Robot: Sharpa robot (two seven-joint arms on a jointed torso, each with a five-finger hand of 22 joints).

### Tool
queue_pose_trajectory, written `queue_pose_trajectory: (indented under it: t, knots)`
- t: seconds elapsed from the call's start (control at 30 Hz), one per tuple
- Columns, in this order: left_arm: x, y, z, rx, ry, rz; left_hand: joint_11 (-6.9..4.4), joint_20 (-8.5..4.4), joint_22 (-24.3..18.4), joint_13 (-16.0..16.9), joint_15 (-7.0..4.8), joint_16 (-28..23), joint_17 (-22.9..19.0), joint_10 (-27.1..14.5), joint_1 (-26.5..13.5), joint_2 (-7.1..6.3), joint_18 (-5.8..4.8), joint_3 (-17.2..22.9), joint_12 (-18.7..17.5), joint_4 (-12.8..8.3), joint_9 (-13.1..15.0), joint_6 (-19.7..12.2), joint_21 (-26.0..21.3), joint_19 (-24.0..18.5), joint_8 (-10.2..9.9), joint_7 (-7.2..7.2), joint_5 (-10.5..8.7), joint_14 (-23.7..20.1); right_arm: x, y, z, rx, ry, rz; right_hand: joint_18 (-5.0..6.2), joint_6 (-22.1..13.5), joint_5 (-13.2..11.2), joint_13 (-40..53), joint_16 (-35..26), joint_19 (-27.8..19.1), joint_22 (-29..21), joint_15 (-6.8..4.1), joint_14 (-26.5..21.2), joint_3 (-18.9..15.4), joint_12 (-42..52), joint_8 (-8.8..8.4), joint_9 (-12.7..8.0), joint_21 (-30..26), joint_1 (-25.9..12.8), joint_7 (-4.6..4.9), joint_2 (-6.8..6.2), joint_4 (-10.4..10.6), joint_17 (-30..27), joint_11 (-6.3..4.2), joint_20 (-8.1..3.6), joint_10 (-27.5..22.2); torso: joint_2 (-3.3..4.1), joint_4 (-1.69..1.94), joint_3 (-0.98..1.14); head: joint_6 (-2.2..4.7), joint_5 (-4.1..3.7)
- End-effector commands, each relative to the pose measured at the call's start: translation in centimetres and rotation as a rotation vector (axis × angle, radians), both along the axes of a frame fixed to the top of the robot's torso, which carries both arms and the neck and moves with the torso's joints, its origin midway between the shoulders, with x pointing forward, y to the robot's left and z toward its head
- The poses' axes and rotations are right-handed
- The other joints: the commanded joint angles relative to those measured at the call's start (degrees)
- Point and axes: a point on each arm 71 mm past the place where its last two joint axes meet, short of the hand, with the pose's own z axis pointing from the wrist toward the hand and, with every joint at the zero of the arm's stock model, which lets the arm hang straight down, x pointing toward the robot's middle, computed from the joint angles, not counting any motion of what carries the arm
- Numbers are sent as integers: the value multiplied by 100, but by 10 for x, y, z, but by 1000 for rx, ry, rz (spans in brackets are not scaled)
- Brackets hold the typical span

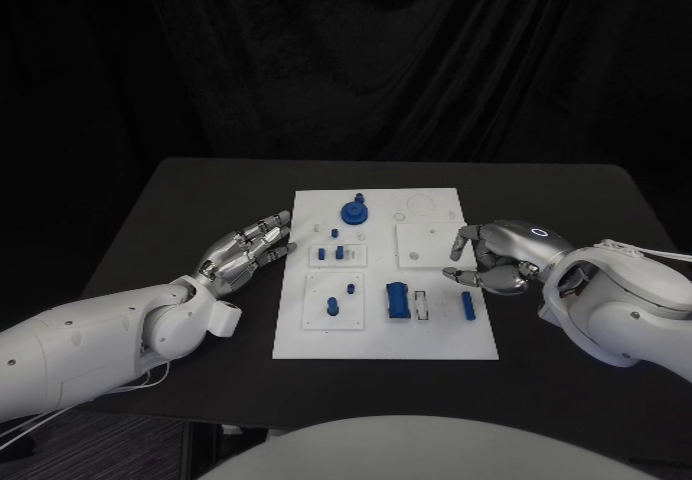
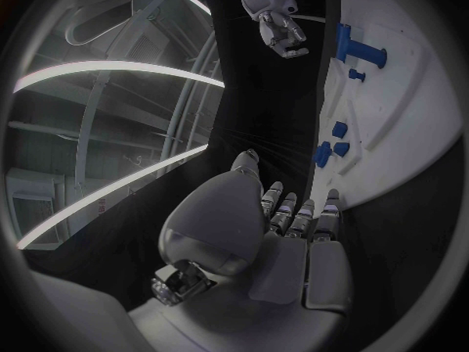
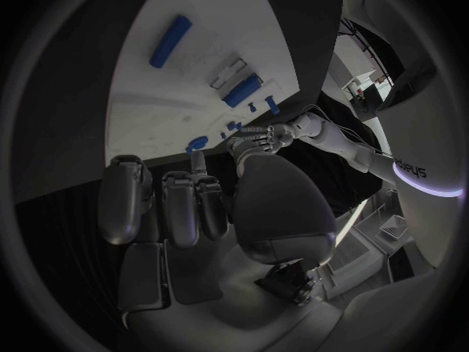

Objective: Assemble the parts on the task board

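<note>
The white task board (image 1: 387, 340) lies in the middle of the black table. On it are a round blue part with a peg (image 1: 353, 211), small blue pegs (image 1: 340, 253), a blue block (image 1: 397, 300) and a blue bar (image 1: 469, 305). My left hand (image 1: 245, 250) hovers at the board's left edge, fingers stretched out and apart, holding nothing. My right hand (image 1: 498, 257) hangs over the board's right edge with loosely bent fingers and nothing in them. The right wrist view shows the right hand (image 3: 195, 203) before the board (image 3: 195, 78), the bar (image 3: 170, 41) and the block (image 3: 242, 91).
A pale slotted piece (image 1: 421, 305) stands between the block and the bar. Raised white square plates (image 1: 427, 245) sit on the board. Bare black table (image 1: 188, 200) surrounds the board. The left wrist view shows the left hand (image 2: 284, 219) beside the board (image 2: 391, 133).
</note>
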Motion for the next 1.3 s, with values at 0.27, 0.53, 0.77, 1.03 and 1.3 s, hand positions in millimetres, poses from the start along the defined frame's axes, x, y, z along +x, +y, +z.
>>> queue_pose_trajectory:
  t: [0.27, 0.53, 0.77, 1.03, 1.3]
  knots:
    - [-1, -1, 1, -18, -15, 7, -23, 34, -4, 0, 36, 22, 7, 15, 26, 16, 83, -4, 31, -26, 11, 50, 6, -11, 32, 12, 26, -6, 1, -23, -19, -208, 209, -116, -107, 648, -254, 1505, 117, 261, 1182, -165, 478, -111, 14, 38, 359, 259, -598, -196, 93, 42, 876, -207, -144, 604, 0, -6, -7, -1, -137]
    - [0, -1, 1, -18, -16, 8, -21, 34, -9, 0, 34, 21, 6, 16, 28, 19, 83, -2, 30, -27, 11, 49, 5, -13, 32, 9, 27, -7, 1, -24, -25, -220, 224, -125, -119, 794, -229, 1505, 139, 278, 1198, -196, 487, -96, 14, -12, 467, 324, -677, -240, 127, 23, 924, -245, -174, 604, 13, -7, 6, -1, -210]
    - [0, -1, 1, -19, -16, 7, -15, 34, -11, -1, 30, 21, 6, 17, 30, 21, 84, 1, 31, -29, 11, 53, 5, -13, 33, 3, 29, -7, 0, -24, -32, -225, 238, -128, -121, 822, -234, 1505, 144, 280, 1200, -207, 488, -74, 14, -46, 509, 338, -619, -252, 98, -9, 935, -256, -185, 604, 8, -4, 5, -1, -214]
    - [0, -1, 1, -19, -16, 6, -12, 34, -13, -1, 28, 19, 5, 16, 32, 22, 84, 2, 28, -31, 11, 51, 5, -14, 33, 0, 30, -9, -4, -22, -41, -212, 246, -128, -119, 807, -232, 1505, 140, 273, 1195, -208, 485, -38, 14, -145, 529, 330, -563, -243, 97, -21, 921, -253, -191, 604, 6, 1, -1, -1, -221]
    - [1, -1, 1, -19, -15, 5, -11, 33, -12, -2, 27, 18, 5, 15, 34, 24, 84, 4, 25, -32, 11, 52, 6, -13, 33, 1, 31, -10, -7, -20, -51, -200, 256, -124, -115, 839, -147, 1505, 134, 257, 1187, -179, 479, 53, 14, -472, 541, 317, -442, -198, 88, -40, 900, -215, -174, 604, 7, 7, 3, -1, -226]
